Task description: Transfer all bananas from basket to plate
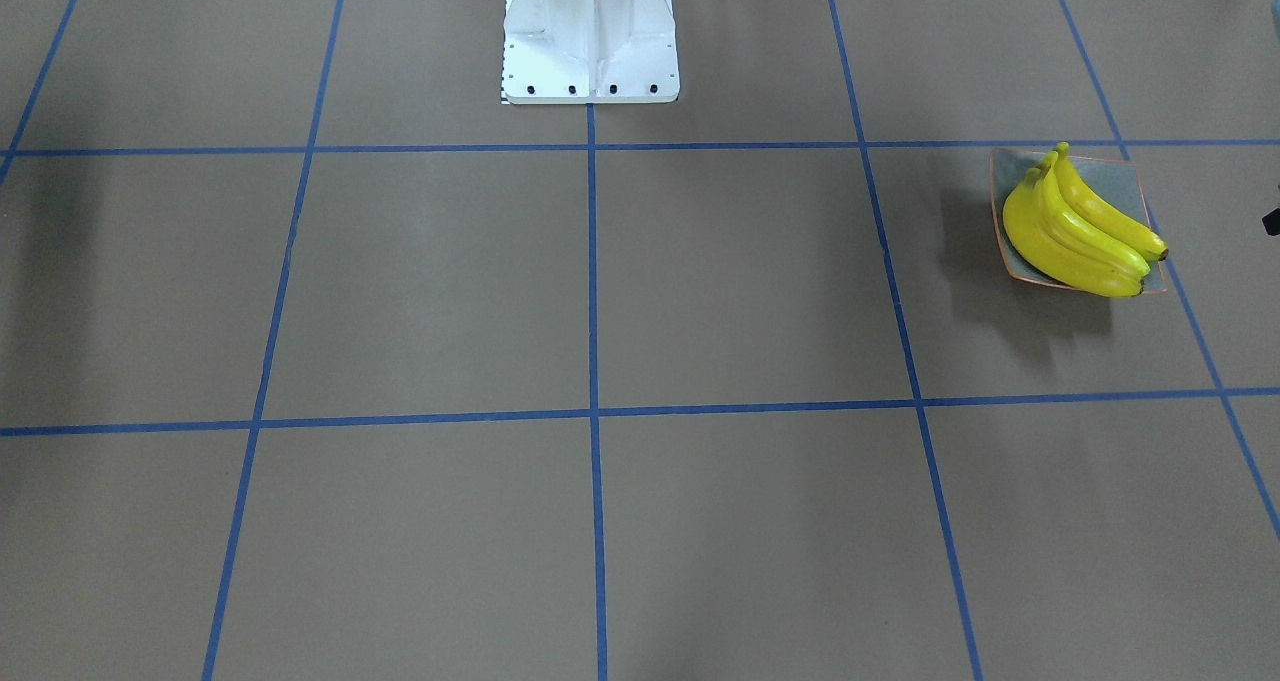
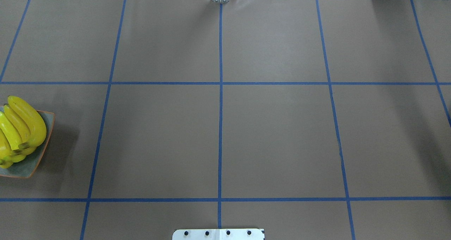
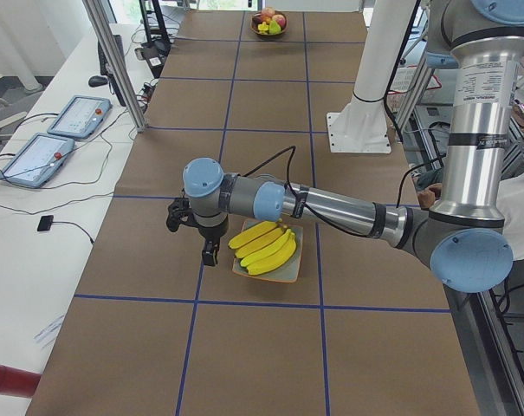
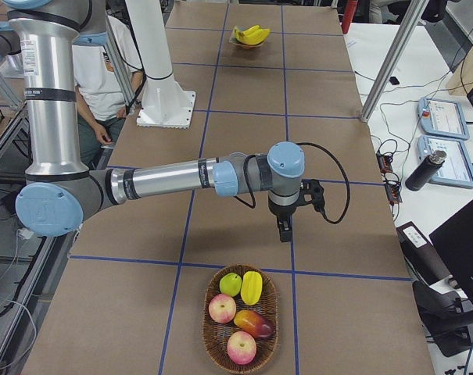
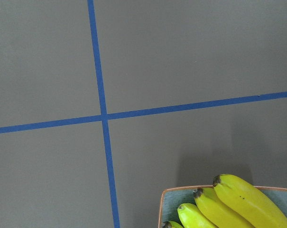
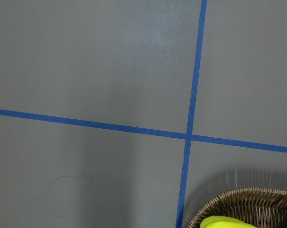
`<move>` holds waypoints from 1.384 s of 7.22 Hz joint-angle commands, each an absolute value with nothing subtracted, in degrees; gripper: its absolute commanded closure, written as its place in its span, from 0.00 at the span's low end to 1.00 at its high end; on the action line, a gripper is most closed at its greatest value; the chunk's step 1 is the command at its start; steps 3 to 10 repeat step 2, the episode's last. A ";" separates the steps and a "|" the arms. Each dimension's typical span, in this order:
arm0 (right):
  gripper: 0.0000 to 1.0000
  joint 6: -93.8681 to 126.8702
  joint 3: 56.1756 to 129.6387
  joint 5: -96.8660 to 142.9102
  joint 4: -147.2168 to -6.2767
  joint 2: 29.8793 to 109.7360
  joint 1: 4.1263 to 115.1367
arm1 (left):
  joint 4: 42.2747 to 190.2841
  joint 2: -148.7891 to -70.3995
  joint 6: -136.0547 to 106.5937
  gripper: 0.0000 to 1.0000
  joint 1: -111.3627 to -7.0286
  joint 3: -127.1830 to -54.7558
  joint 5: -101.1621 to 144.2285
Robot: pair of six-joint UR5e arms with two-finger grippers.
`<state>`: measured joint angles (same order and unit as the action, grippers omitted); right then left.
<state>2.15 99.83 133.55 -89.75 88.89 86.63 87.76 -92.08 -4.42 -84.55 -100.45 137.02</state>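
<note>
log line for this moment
bright yellow bananas: on square grey-green plate | brown wicker basket: no bananas seen | left hand: beside plate, state unclear | right hand: near basket, state unclear

Overhead and front-facing cameras look steeply down from opposite sides, sharing the plate [image 1: 1115, 176] at frame edge. Two side cameras face each other along the surface [image 3: 244, 364]. The left wrist camera looks down close over the plate's corner.

Your tally: 1 plate [image 1: 1008, 166], right side of the front-facing frame; 4 bananas [image 1: 1065, 236] (four dark tips in the left wrist view); 1 basket [image 4: 213, 351], bottom centre of the right-side view; 5 other fruits [image 4: 253, 322]; 2 arms: left arm [image 3: 331, 208], right arm [image 4: 166, 180].
</note>
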 commanded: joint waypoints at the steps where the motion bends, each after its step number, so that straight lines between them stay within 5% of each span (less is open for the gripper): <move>1: 0.00 2.02 99.93 133.51 -89.91 88.86 86.66 | 90.07 -92.37 -4.57 0.00 -84.55 -100.20 136.85; 10: 0.00 2.02 100.11 133.51 -89.91 88.77 86.75 | 90.96 -92.29 -4.40 0.00 -84.55 -99.85 136.85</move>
